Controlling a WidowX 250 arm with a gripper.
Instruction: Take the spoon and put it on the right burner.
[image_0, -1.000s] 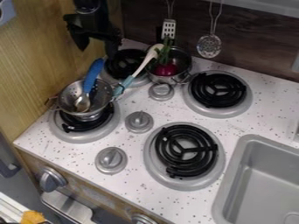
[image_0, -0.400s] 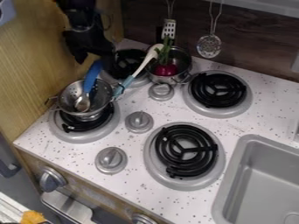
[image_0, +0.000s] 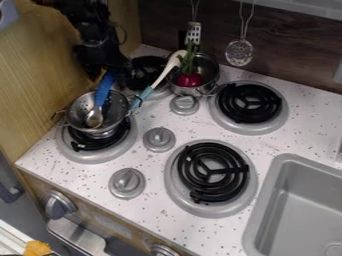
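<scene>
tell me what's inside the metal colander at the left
The spoon: its metal bowl is inside the colander, its blue handle leaning out over the far rim. The colander's surface directly beneath the spoon's bowl is covered.

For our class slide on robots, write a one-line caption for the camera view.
A black robot gripper hangs by the blue-handled metal spoon leaning in a perforated silver colander over a black coil burner.
</scene>
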